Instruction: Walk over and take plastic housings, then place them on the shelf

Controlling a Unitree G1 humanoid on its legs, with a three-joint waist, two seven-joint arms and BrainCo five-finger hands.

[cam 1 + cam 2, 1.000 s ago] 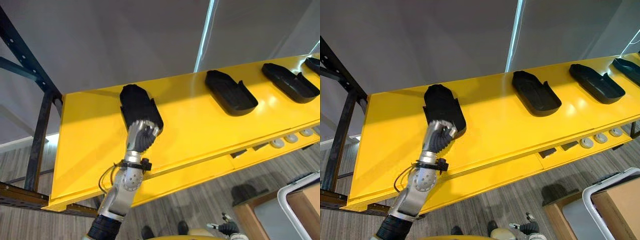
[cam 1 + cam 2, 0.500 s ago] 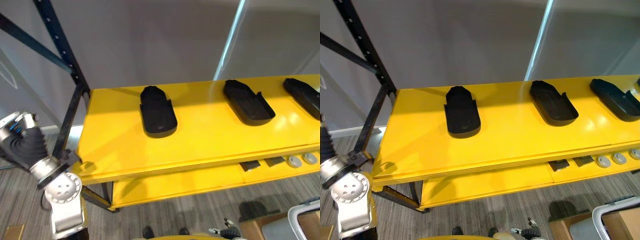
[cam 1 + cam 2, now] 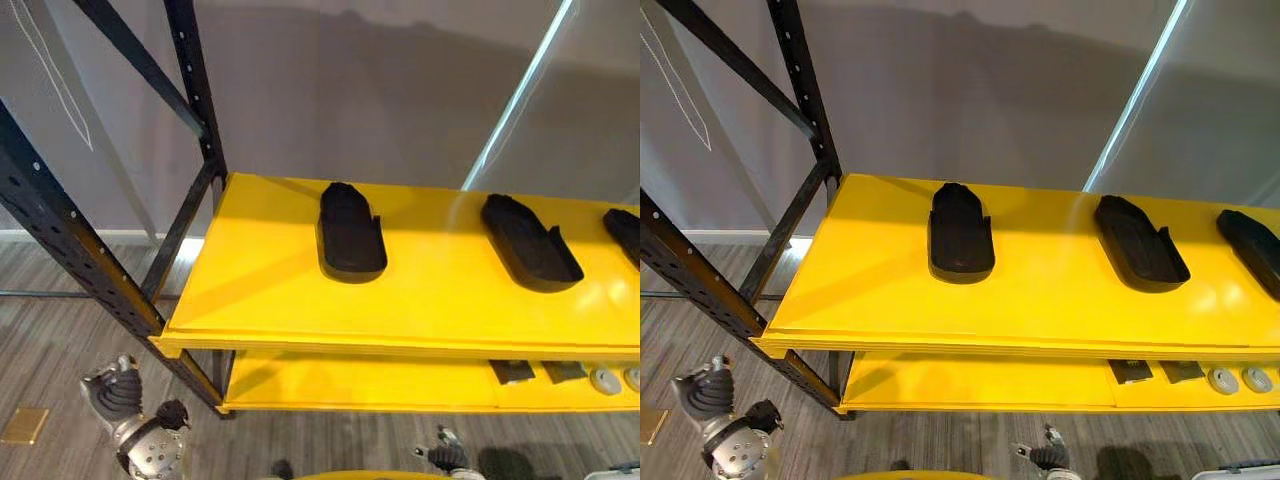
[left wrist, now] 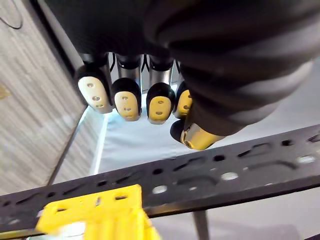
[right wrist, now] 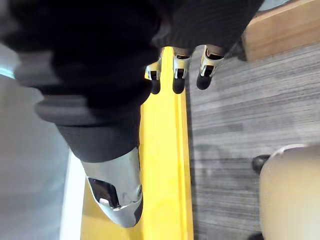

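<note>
Lying on the yellow top shelf (image 3: 440,290), three black plastic housings sit in a row, well apart from one another, each with its hollow side up; the leftmost plastic housing (image 3: 352,232) rests near the shelf's left end, the middle plastic housing (image 3: 530,243) to its right, and the third plastic housing (image 3: 1252,245) is cut off by the right edge of the eye views; neither robot hand touches any of them. The left robot hand (image 3: 118,395) hangs beside the shelf's left front corner, about level with the top shelf; its fingers (image 4: 126,100) are relaxed and hold nothing, with a perforated black beam (image 4: 215,172) and a yellow shelf corner just past them. The right robot hand (image 5: 117,197) is also released and empty, its fingers straight over a yellow shelf edge and the grey plank floor (image 5: 240,130). A black rack upright (image 3: 195,100) rises behind the shelf's left end; the lower shelf (image 3: 350,385) carries small dark parts (image 3: 1130,371) and round discs (image 3: 1223,380) towards the right.
</note>
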